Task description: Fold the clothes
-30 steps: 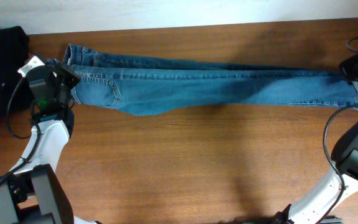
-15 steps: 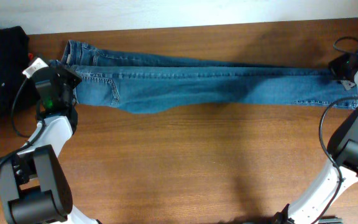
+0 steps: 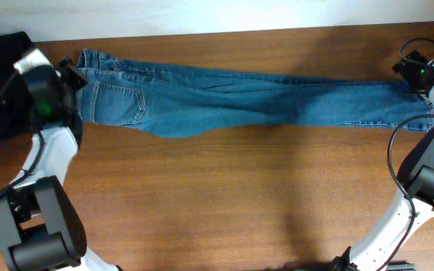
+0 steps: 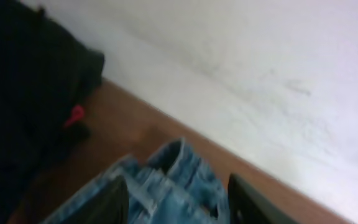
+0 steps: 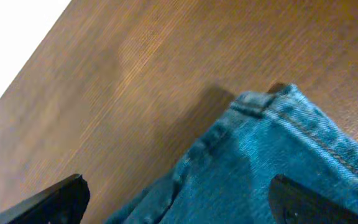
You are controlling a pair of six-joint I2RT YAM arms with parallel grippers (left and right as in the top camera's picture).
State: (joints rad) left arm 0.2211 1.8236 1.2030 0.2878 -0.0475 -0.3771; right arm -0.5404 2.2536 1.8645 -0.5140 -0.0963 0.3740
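Below the fingers (image 4: 114, 199) of the left gripper (image 4: 179, 202), which stand apart with nothing pinched, lies the waistband end of the jeans (image 3: 239, 102). The denim lies well below the tips. Farther out, past the finger on the left of the wrist view, is a black garment (image 4: 23, 93) with a small red tag (image 4: 74, 115).

Ahead of the right gripper (image 5: 176, 199), whose fingers are spread wide and hold nothing, the leg hem lies flat on the wooden table (image 3: 224, 196). From one gripper across to the other the jeans run stretched out long, with the back pocket (image 3: 119, 104) facing up near the left fingers.

Denim like this should be limp but weighty for cloth. It will likely sag between two holds, drag on the wood rather than glide, and keep a fold once laid; nothing about it is fragile. The best holds are probably the thick stitched edges, the waistband at the left fingers and the hem at the right. A pinch at mid-leg might lift only the top layer.

No brand or writing can be read on the jeans, and the red tag is too blurred to read.
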